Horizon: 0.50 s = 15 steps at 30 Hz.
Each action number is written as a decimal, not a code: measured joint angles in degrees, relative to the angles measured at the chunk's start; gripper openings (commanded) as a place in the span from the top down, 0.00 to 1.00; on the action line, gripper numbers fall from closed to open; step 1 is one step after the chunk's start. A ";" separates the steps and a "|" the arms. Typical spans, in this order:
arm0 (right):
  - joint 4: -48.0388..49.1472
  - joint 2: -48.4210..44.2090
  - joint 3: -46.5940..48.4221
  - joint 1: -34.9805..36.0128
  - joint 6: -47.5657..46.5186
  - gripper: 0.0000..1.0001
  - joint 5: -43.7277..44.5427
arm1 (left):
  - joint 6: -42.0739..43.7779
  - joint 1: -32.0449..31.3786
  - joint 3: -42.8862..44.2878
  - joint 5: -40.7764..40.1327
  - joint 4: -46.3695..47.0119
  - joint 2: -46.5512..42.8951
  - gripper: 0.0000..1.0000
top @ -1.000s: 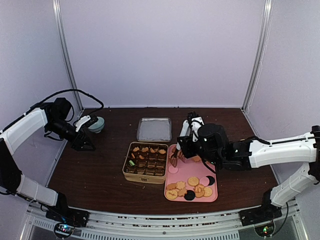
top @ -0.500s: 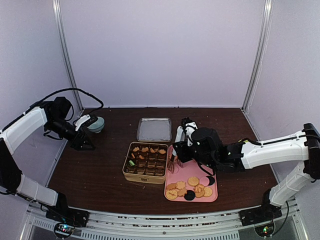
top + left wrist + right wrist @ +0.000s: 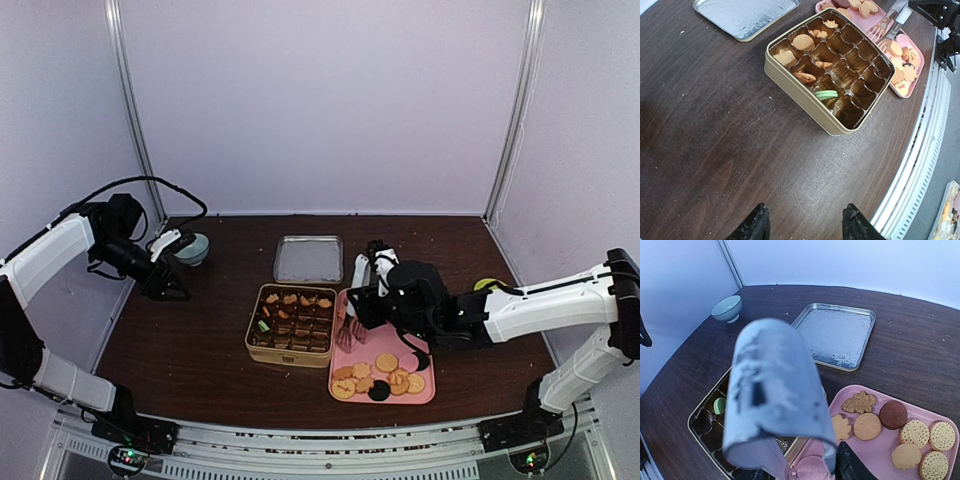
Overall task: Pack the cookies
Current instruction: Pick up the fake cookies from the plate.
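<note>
Right gripper (image 3: 358, 298) pinches tongs (image 3: 346, 328) at tray's (image 3: 362, 352) nine o'clock; a loose squeeze could drop the pink cookie (image 3: 810, 468). Left gripper (image 3: 807, 225) spread, empty.

Soft, even overhead light, pale walls (image 3: 320, 100) bright, dark desk (image 3: 190, 350) with only faint shadows, dull sheen on steel tray (image 3: 742, 15), tongs (image 3: 772, 390) close to lens and heavily blurred in right wrist view, cookies (image 3: 867, 426) behind sharp, wide-angle bending at wrist-view edges
</note>
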 measured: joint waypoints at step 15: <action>8.09 0.37 -2.45 0.66 -5.05 0.58 2.84 | 0.00 0.00 0.00 -0.07 -0.02 -0.17 0.47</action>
